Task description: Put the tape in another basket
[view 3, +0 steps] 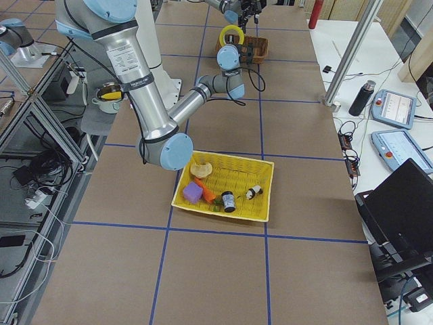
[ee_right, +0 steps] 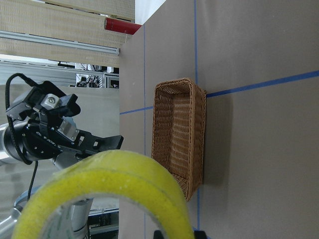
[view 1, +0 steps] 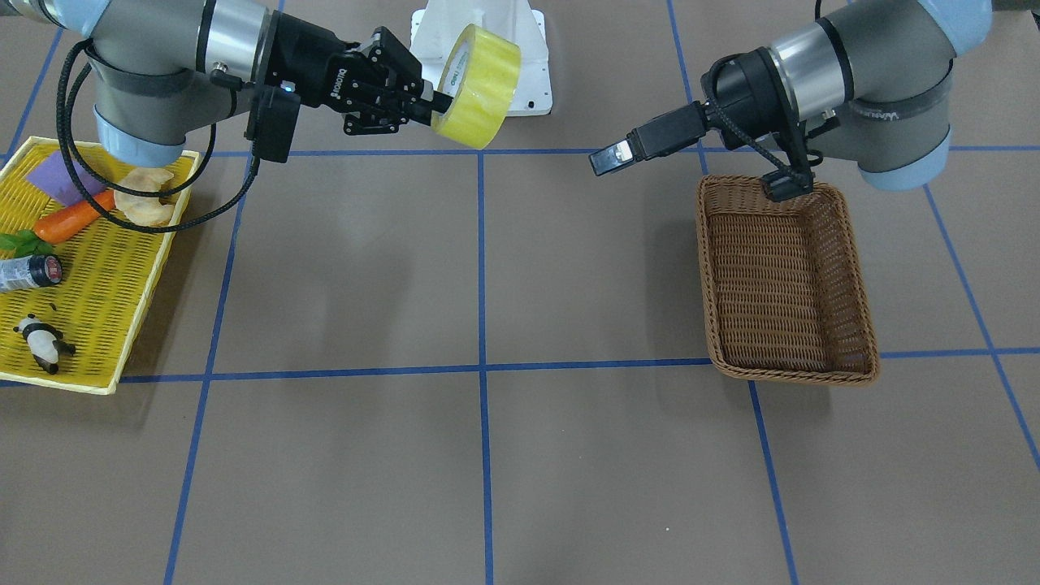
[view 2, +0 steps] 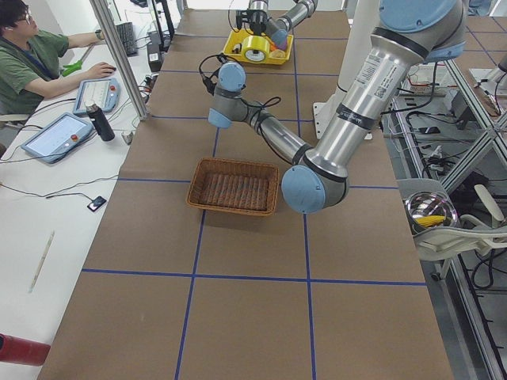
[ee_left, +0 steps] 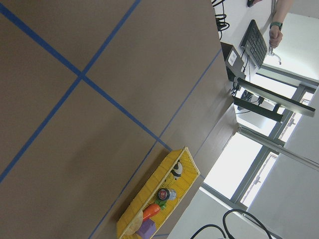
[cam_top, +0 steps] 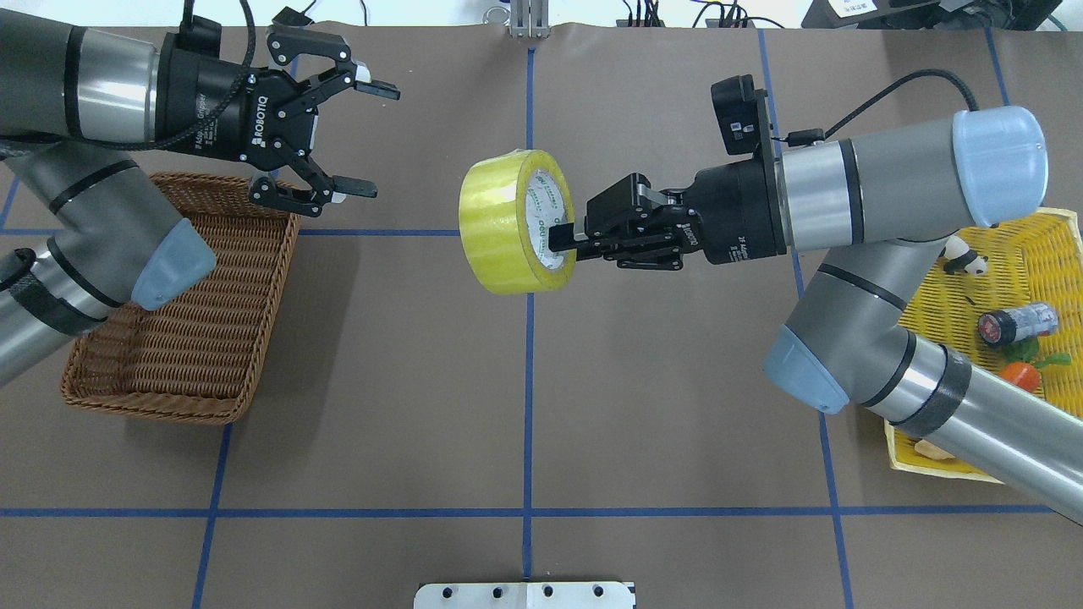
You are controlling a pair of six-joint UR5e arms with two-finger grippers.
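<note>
**Tape roll held in my right gripper over the middle of the table**

Seen from overhead, starting at the left, my left forearm lay across the brown wicker basket and hid part of its left side. Just past the basket's far right corner hung my left gripper. Its fingers were spread wide and held nothing. White letters on its black body read ROBOTIQ, and a smaller line beside them was too fine to read.

At the centre, above the blue line, the tape was up in the air, standing on edge and well apart from the basket. Green print ringed its pale core, too small for me to make out. My right gripper was clamped on the roll's wall. One finger showed inside the core, and the roll hid the other.

At the far right, my right arm covered much of the yellow tray, and the picture's edge cut the tray off. In the tray I could make out:
- a panda figure
- a dark-capped bottle with an unreadable label
- a carrot, partly behind my arm
</note>
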